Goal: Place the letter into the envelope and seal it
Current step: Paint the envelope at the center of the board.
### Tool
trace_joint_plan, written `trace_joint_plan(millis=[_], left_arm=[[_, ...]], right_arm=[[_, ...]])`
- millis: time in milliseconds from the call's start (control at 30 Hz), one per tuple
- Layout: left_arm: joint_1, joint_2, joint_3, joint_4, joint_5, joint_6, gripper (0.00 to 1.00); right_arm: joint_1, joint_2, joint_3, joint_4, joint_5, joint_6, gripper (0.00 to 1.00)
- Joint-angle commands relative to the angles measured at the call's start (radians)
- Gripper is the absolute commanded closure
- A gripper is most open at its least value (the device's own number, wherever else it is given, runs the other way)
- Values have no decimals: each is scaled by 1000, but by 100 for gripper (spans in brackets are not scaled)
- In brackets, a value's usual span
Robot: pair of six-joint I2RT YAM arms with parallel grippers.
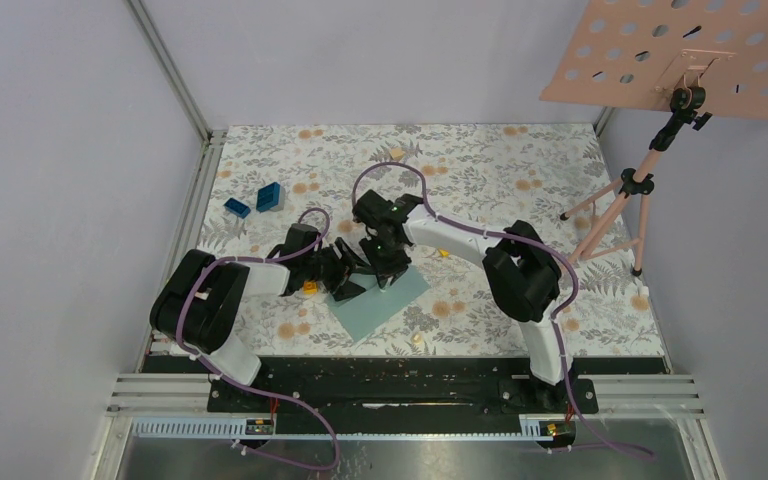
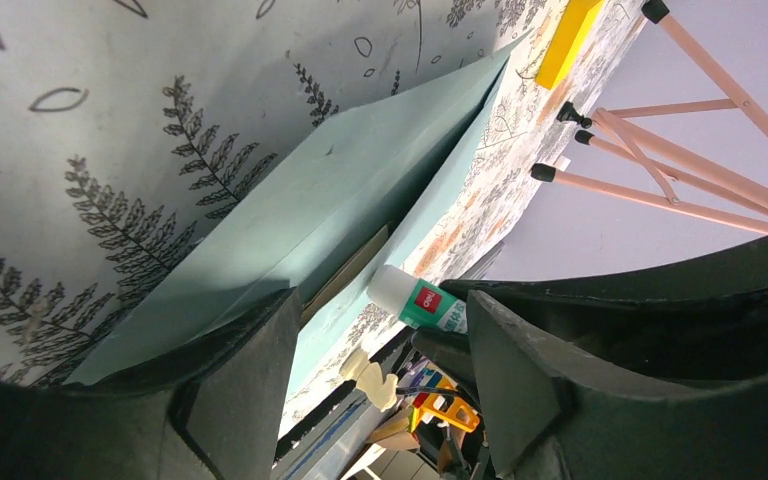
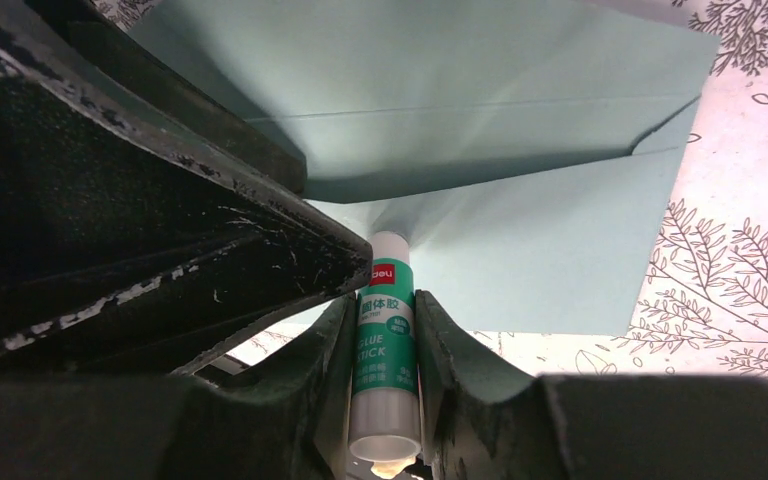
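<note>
The teal envelope [image 1: 385, 300] lies on the floral table surface in front of both arms, its flap [image 3: 440, 90] raised. A tan strip of the letter [image 2: 345, 275] shows in the envelope's mouth [image 2: 290, 200]. My right gripper [image 3: 385, 350] is shut on a green-and-white glue stick [image 3: 385, 330], whose tip meets the envelope [image 3: 520, 250] just under the flap. My left gripper [image 2: 380, 380] is open at the envelope's left edge. One of its fingers [image 2: 240, 390] lies against the flap, and the glue stick [image 2: 415, 298] is just beyond its jaws. In the top view both grippers, left [image 1: 345, 280] and right [image 1: 390, 268], crowd over the envelope's far corner.
Two blue blocks [image 1: 268, 196] sit at the back left. A small yellow block [image 1: 444, 253] lies just right of the grippers. A pink perforated board [image 1: 690, 55] on a tripod [image 1: 610, 210] stands at the right. A black rail [image 1: 390, 375] runs along the near edge.
</note>
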Motion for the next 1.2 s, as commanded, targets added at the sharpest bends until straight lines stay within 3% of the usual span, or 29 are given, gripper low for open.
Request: trace_joint_plan(millis=[0, 500, 867, 1000, 1167], left_arm=[[5, 7, -6, 42, 37, 3, 37], [6, -8, -13, 47, 47, -10, 37], [6, -225, -37, 20, 78, -49, 36], [-10, -178, -88, 79, 89, -70, 36], [-9, -36, -173, 285, 105, -160, 37]], right_arm=[[-15, -9, 5, -10, 17, -2, 100], [-61, -28, -35, -4, 5, -3, 100], [-61, 2, -41, 3, 5, 1, 100], [-62, 4, -32, 3, 0, 5, 100], [-61, -12, -44, 19, -26, 20, 100]])
